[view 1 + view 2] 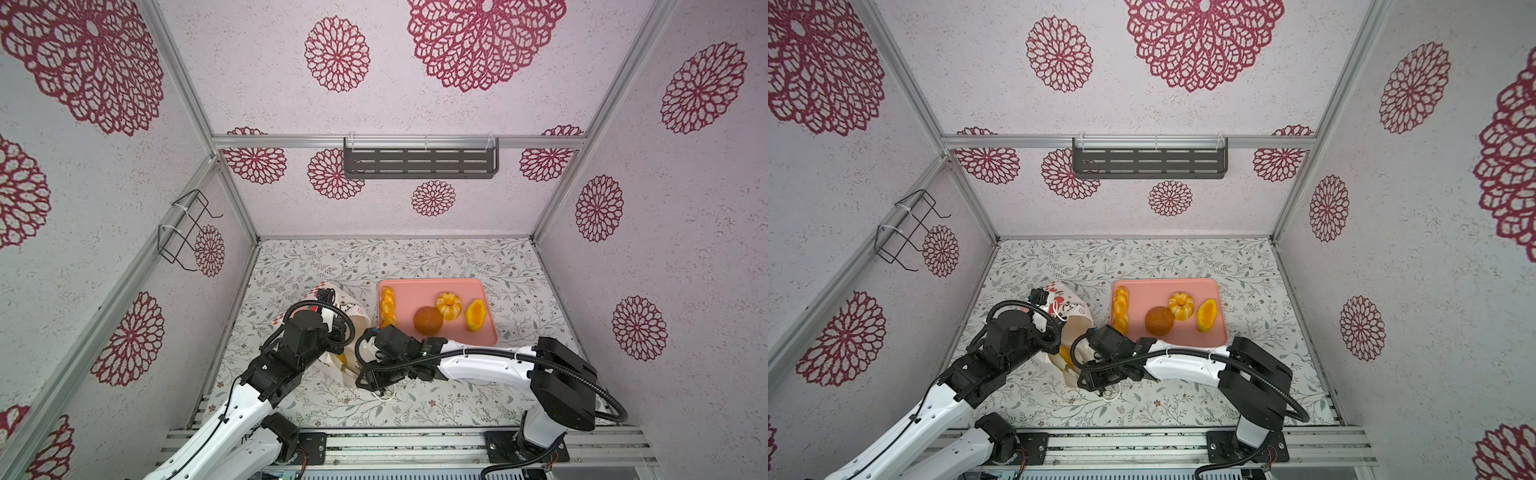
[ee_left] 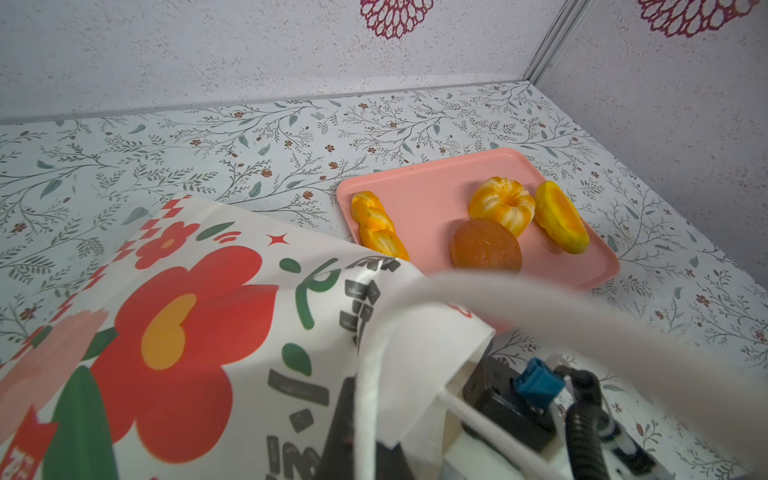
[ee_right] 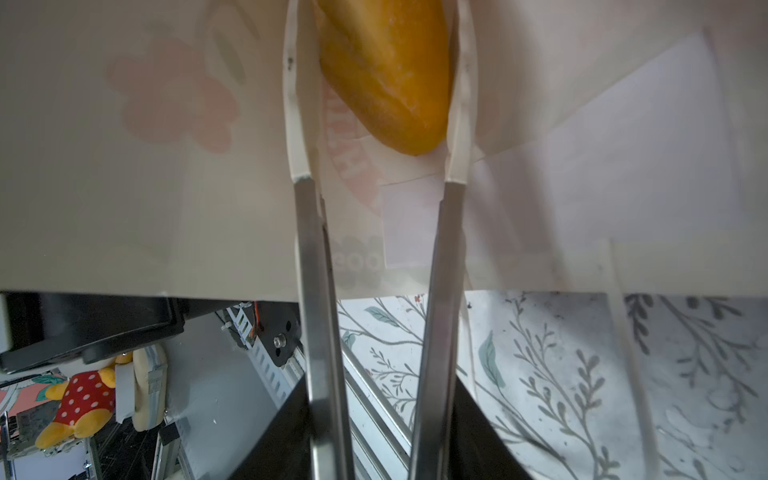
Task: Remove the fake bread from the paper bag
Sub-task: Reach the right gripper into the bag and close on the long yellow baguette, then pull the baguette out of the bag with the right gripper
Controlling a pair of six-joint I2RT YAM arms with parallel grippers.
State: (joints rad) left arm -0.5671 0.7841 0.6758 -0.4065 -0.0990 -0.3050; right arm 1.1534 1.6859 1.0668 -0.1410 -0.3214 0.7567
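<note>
White tabletop (image 1: 415,257) with a grey-green sprig print.

Paper bag (image 1: 353,309) (image 1: 1077,328) (image 2: 187,332): white with a red flower print, just left of the tray in both top views. It is tipped over, base toward the left and mouth toward the right gripper. It is held partly raised.

Pink tray (image 1: 415,293) (image 1: 1152,291) (image 2: 415,195): flat on the table, its near-left corner close to the bag. Contact between them cannot be resolved.

Right gripper (image 3: 376,50): reaches across the middle into the bag's mouth. In the wrist view both white-tipped fingers (image 3: 297,124) are inside the bag, one on each flank of the long loaf. The tips bow outward round it, and the gripper is closing on the loaf.

Left gripper (image 2: 357,432): clenched. One dark finger shows at the bag's rim, which reads as a pinch on the paper there.

Long loaf (image 3: 386,70): glossy orange, inside the bag against its lower wall.

On the tray, left to right:
- Braided stick (image 1: 388,307) (image 1: 1121,309) (image 2: 376,226), along the left edge.
- Round brown bun (image 1: 428,320) (image 1: 1159,320) (image 2: 486,247), nearest the front.
- Ridged ring bun (image 1: 449,305) (image 1: 1181,305) (image 2: 500,203), just behind the brown bun.
- Yellow-orange oval (image 1: 475,315) (image 1: 1206,315) (image 2: 561,218), just beside the ring bun.

Cord handle (image 1: 384,395) (image 1: 1111,395): a white loop on the table under the right wrist.
</note>
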